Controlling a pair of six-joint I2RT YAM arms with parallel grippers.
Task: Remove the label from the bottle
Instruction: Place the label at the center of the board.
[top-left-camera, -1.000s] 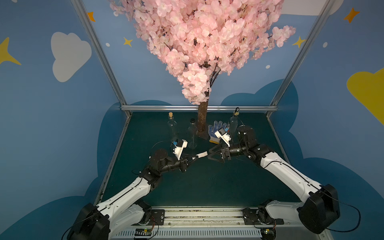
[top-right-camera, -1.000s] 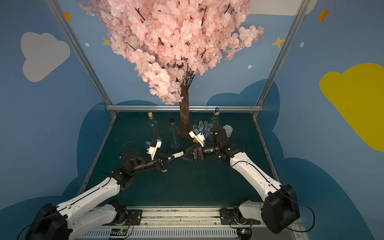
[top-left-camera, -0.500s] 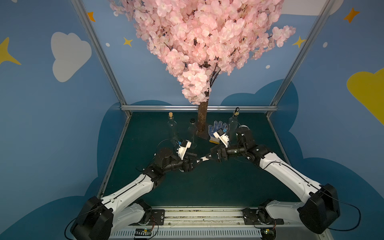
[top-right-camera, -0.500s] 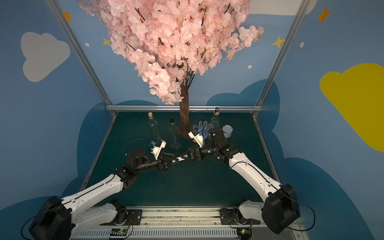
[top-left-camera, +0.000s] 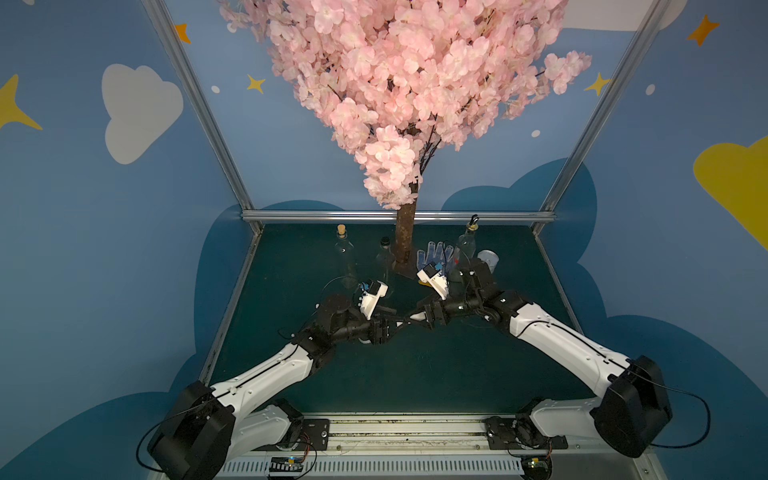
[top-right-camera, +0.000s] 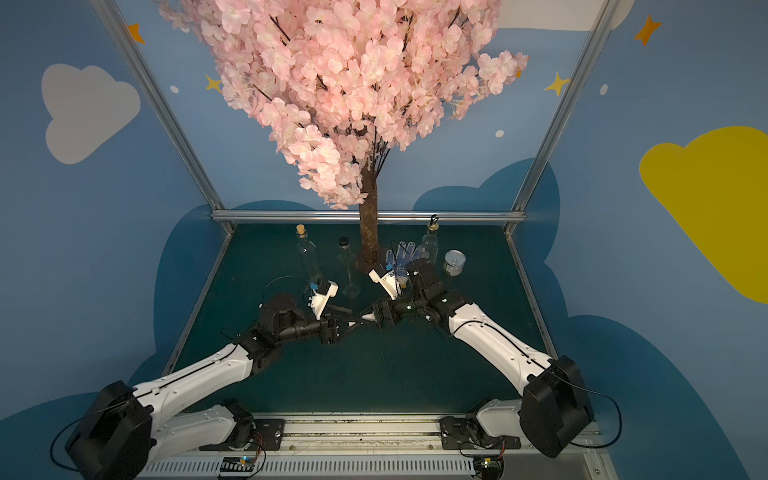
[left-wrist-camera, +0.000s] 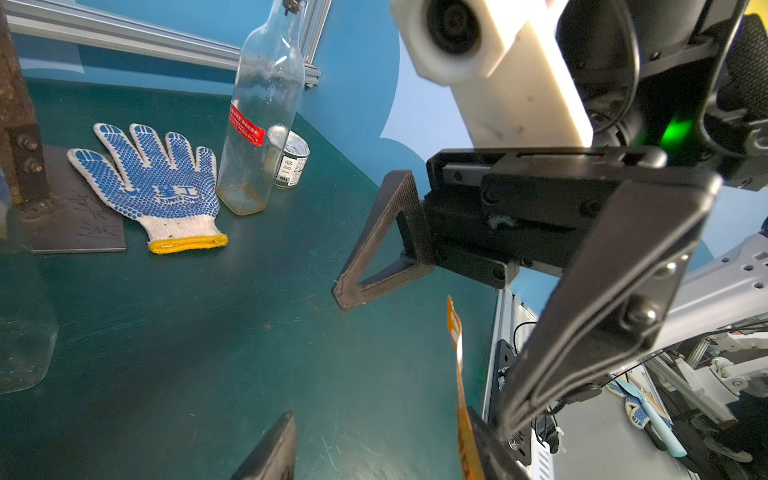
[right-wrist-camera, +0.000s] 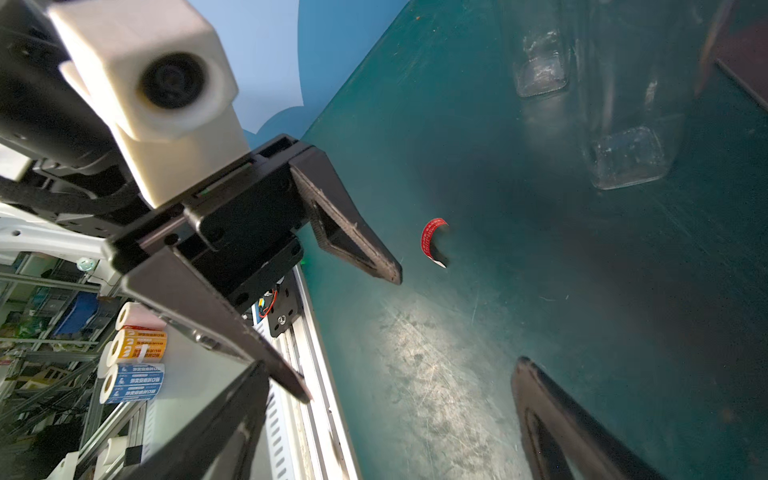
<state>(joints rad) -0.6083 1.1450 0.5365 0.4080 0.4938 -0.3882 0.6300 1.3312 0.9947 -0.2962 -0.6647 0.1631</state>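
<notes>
A clear glass bottle (left-wrist-camera: 262, 112) with a red label (left-wrist-camera: 246, 124) on its side stands by the glove; in both top views it is at the back right (top-left-camera: 465, 245) (top-right-camera: 430, 245). My left gripper (left-wrist-camera: 378, 419) is open. An orange label strip (left-wrist-camera: 457, 353) clings to the inner face of one of its fingers (left-wrist-camera: 494, 449). That strip reaches up between the spread fingers of my right gripper (top-left-camera: 415, 318), which is open and faces the left gripper (top-left-camera: 392, 322) tip to tip at the table's middle. A curled red label piece (right-wrist-camera: 434, 241) lies loose on the mat.
A blue-dotted work glove (left-wrist-camera: 153, 183) and a small tin can (left-wrist-camera: 291, 162) lie by the bottle. Two more glass bottles, one corked (top-left-camera: 344, 253) and one black-capped (top-left-camera: 384, 259), stand left of the tree trunk (top-left-camera: 405, 237) and its base plate.
My left gripper has gone from shut to open and has moved right, closing the gap to the right gripper. The label strip stays stuck to its finger.
</notes>
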